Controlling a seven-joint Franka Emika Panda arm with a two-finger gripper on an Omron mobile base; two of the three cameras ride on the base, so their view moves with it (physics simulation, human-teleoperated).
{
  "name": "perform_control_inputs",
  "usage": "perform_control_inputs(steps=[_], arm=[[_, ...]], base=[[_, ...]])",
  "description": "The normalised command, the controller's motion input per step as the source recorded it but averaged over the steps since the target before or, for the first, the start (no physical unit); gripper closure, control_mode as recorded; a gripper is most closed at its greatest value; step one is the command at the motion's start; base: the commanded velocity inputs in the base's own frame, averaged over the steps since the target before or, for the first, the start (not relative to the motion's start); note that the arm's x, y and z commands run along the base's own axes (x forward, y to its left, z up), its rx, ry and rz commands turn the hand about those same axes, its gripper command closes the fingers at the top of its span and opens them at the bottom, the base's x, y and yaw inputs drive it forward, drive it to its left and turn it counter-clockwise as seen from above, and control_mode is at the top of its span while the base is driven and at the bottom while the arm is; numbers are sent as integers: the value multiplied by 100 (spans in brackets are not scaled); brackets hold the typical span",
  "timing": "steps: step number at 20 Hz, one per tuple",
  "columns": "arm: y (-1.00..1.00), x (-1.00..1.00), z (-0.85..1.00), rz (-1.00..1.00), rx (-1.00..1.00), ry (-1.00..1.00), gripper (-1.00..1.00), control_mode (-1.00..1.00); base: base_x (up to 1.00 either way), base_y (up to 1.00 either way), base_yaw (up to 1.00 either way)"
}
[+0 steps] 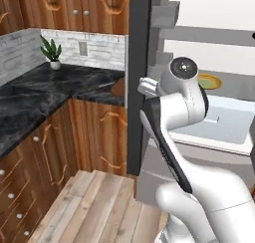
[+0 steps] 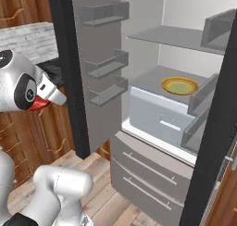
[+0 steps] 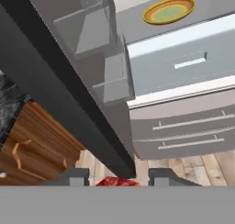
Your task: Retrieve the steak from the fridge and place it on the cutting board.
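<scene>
One thin steak sits pinched in the tool; swinging past the fridge door could knock it loose.

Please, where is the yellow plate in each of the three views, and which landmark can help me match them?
Left base view: the yellow plate lies right of centre, on a grey fridge shelf.
Right base view: yellow plate right of centre, slightly above the middle.
Hand view: yellow plate near the top edge, right of centre.
Shared landmark: the pale blue-white drawer under that shelf.
</scene>
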Motion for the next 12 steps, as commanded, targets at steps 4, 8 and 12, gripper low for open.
perform_control_inputs(steps=[4, 8, 12], arm=[[0, 0, 0, 0, 0, 0, 100, 100], [0, 0, 0, 0, 0, 0, 100, 100], [0, 0, 0, 0, 0, 0, 100, 100]], base=[[-51, 98, 18], [24, 100, -4], [33, 100, -21]])
